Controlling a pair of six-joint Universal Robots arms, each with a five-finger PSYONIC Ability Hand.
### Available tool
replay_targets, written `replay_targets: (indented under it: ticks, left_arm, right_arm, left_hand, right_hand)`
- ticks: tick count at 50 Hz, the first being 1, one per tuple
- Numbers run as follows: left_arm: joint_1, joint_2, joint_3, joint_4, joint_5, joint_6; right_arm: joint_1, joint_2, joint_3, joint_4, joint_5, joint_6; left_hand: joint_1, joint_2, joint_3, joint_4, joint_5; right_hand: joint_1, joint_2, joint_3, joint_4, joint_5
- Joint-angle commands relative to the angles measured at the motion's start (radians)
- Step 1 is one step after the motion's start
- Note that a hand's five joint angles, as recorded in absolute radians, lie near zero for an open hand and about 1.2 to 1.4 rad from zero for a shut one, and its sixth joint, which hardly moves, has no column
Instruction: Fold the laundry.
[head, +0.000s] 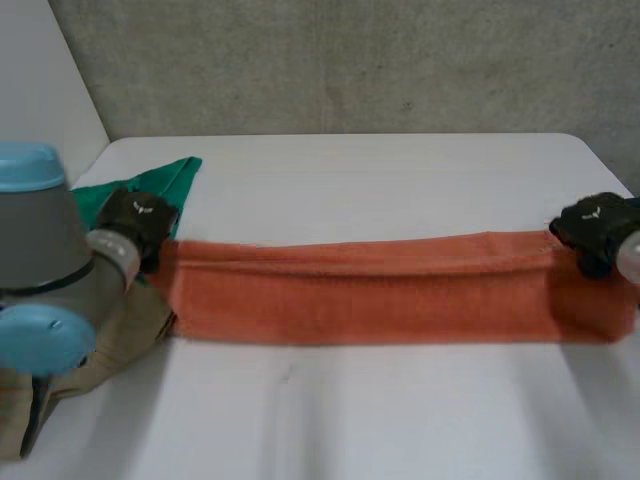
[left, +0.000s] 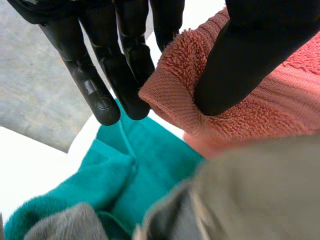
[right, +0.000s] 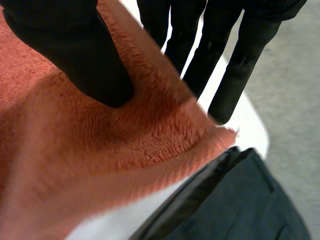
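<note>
You are mid-fold, by the look of it. The towel is held over the worktop as a long band running from one hand to the other, still being doubled along its length, with the folded lip showing along the far edge.

Your left hand has the left end: in its wrist view the thumb sits on top of the corner and the fingers are behind it, pinching the cloth. Your right hand holds the right end the same way, thumb pressed into the pile and fingers beneath the edge.

The next move is probably to lay the held edge down. Lower both corners together, with the edges square, and then open both hands.

At the left, take care that you move only the towel. A green cloth and a beige cloth lie right by that hand. A dark cloth lies near the right corner.

The towel is orange terry, thick and soft, with a flat woven hem at each end. It looks limp and likely to sag while held up.
</note>
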Motion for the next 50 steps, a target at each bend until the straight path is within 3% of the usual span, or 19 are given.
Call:
replay_targets:
  ticks: [1, 9, 10, 11, 12, 17, 23, 26, 31, 38, 44, 50]
  left_arm:
    - [-0.034, -0.175, 0.219, 0.019, -0.037, -0.039]
    - [-0.071, -0.317, 0.394, 0.019, -0.100, -0.039]
    - [-0.074, -0.327, 0.403, 0.017, -0.105, -0.039]
    - [-0.077, -0.334, 0.409, 0.017, -0.106, -0.038]
    - [-0.088, -0.345, 0.418, 0.014, -0.114, -0.033]
    - [-0.115, -0.319, 0.408, 0.011, -0.143, -0.029]
    - [-0.112, -0.197, 0.334, 0.039, -0.169, -0.047]
    - [-0.106, -0.143, 0.284, 0.059, -0.166, -0.058]
    - [-0.097, -0.036, 0.141, 0.108, -0.122, -0.070]
    - [-0.086, 0.038, -0.026, 0.122, -0.036, -0.072]
    - [-0.079, 0.087, -0.126, 0.157, 0.004, -0.102]
    - [-0.080, 0.097, -0.148, 0.194, 0.009, -0.137]
  right_arm:
    - [0.041, 0.154, -0.126, -0.166, 0.039, 0.036]
    - [0.095, 0.297, -0.242, -0.287, 0.087, 0.038]
    - [0.098, 0.309, -0.256, -0.304, 0.097, 0.039]
    - [0.104, 0.322, -0.268, -0.316, 0.110, 0.041]
    - [0.118, 0.345, -0.285, -0.335, 0.148, 0.041]
    - [0.133, 0.345, -0.307, -0.341, 0.243, 0.050]
    - [0.115, 0.235, -0.266, -0.317, 0.206, 0.142]
    - [0.086, 0.141, -0.210, -0.257, 0.145, 0.203]
    - [0.017, -0.001, -0.076, -0.087, -0.026, 0.250]
    - [-0.080, -0.085, 0.086, 0.091, -0.122, 0.242]
    - [-0.155, -0.089, 0.228, -0.029, -0.199, 0.224]
    - [-0.167, -0.033, 0.287, -0.215, -0.190, 0.205]
  left_hand:
    - [0.256, 0.201, 0.203, 0.193, 0.253]
    - [0.242, 0.187, 0.189, 0.179, 0.239]
    - [-0.025, -0.081, -0.079, -0.088, -0.029]
    - [-0.287, -0.342, -0.340, -0.350, -0.290]
    - [-0.965, -1.021, -1.019, -1.028, -0.969]
    - [-0.965, -1.021, -1.019, -1.028, -0.969]
    - [-0.965, -1.021, -1.019, -1.028, -0.969]
    - [-0.965, -1.021, -1.019, -1.028, -0.969]
    - [-0.965, -1.021, -1.019, -1.028, -0.969]
    - [-0.965, -1.021, -1.019, -1.028, -0.969]
    - [-0.965, -1.021, -1.019, -1.028, -0.969]
    - [-0.965, -1.021, -1.019, -1.028, -0.969]
  right_hand:
    - [0.271, 0.223, 0.211, 0.200, 0.236]
    - [0.271, 0.223, 0.211, 0.200, 0.236]
    - [0.271, 0.223, 0.211, 0.200, 0.236]
    - [0.151, 0.104, 0.092, 0.081, 0.117]
    - [-0.951, -0.999, -1.011, -1.022, -0.986]
    - [-0.951, -0.999, -1.011, -1.022, -0.986]
    - [-0.951, -0.999, -1.011, -1.022, -0.986]
    - [-0.951, -0.999, -1.011, -1.022, -0.986]
    - [-0.951, -0.999, -1.011, -1.022, -0.986]
    - [-0.766, -0.814, -0.826, -0.837, -0.801]
    - [-0.631, -0.679, -0.691, -0.702, -0.666]
    - [-0.569, -0.617, -0.629, -0.640, -0.604]
